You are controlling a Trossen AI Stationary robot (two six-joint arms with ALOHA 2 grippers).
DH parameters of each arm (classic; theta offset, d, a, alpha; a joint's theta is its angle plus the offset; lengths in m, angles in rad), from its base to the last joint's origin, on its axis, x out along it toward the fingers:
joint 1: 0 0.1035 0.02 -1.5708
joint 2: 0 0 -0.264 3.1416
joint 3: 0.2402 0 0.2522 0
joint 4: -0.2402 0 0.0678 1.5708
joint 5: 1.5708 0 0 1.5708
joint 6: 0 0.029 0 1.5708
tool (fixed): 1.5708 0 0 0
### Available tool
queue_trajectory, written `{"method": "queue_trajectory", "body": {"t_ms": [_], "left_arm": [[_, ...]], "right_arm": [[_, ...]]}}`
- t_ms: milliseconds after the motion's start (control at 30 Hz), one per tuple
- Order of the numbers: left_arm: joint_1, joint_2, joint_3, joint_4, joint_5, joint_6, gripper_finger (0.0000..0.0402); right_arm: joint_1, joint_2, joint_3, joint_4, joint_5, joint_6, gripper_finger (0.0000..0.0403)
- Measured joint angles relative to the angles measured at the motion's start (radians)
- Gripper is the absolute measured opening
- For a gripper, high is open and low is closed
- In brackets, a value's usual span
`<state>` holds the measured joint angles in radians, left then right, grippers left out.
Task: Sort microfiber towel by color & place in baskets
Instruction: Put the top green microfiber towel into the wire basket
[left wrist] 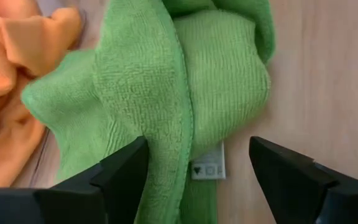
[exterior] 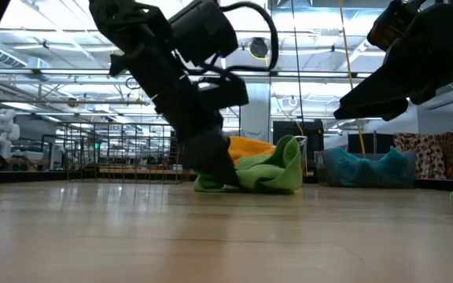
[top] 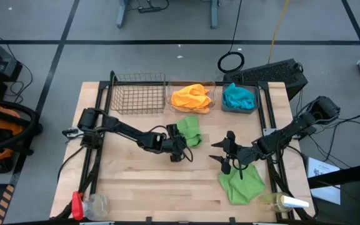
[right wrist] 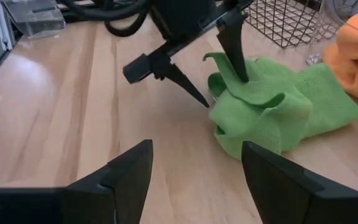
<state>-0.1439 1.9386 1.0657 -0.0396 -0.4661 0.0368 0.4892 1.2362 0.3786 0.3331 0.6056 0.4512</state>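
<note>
We take the wire-mesh basket at the far edge of the table as our landmark. It holds no towel that we can see. Nearer the camera than the basket and a little to its right, the left gripper sits low on the wood with its jaws spread wide. In the left wrist view the two fingers straddle a bunched green towel, one finger over the cloth's edge and the other over bare wood, and nothing is pinched between them. From the right wrist view we see one finger tip touching the top fold of that towel, the other tip beside it just off the table.

This green towel lies just in front of the clear tub, which stands immediately right of the basket and holds an orange towel. Right again is the dark grey tub with a teal towel in it.

Farther right and nearer than the basket, the right gripper hangs above the table, fingers apart and empty. A second green towel lies flat just on the near side of it, towards the near right corner.
</note>
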Motion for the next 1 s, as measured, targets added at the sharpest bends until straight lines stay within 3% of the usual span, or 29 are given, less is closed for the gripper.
{"method": "queue_trajectory", "body": {"t_ms": [233, 433, 567, 833, 900, 1000], "left_arm": [[0.003, 0.05, 0.002, 0.023, -0.079, 0.046, 0.0283], [0.016, 0.064, 0.002, 0.044, -0.086, 0.051, 0.0266], [0.019, 0.067, 0.002, 0.042, -0.086, 0.069, 0.021], [0.019, 0.069, -0.001, 0.028, -0.066, 0.082, 0.0031], [0.021, 0.069, -0.001, 0.027, -0.066, 0.077, 0.0012], [0.01, 0.069, -0.001, 0.027, -0.074, 0.075, 0.0016]], "right_arm": [[0.0, 0.0, 0.0, 0.004, 0.0, -0.002, 0.0238], [0.003, 0.0, 0.0, 0.059, -0.002, -0.016, 0.0238], [0.003, 0.0, 0.001, 0.06, -0.003, -0.026, 0.0238], [0.004, 0.0, 0.001, 0.058, -0.008, -0.022, 0.0238], [0.004, 0.0, 0.001, 0.059, -0.008, -0.023, 0.0238], [0.004, 0.0, 0.001, 0.058, -0.008, -0.024, 0.0238]]}}
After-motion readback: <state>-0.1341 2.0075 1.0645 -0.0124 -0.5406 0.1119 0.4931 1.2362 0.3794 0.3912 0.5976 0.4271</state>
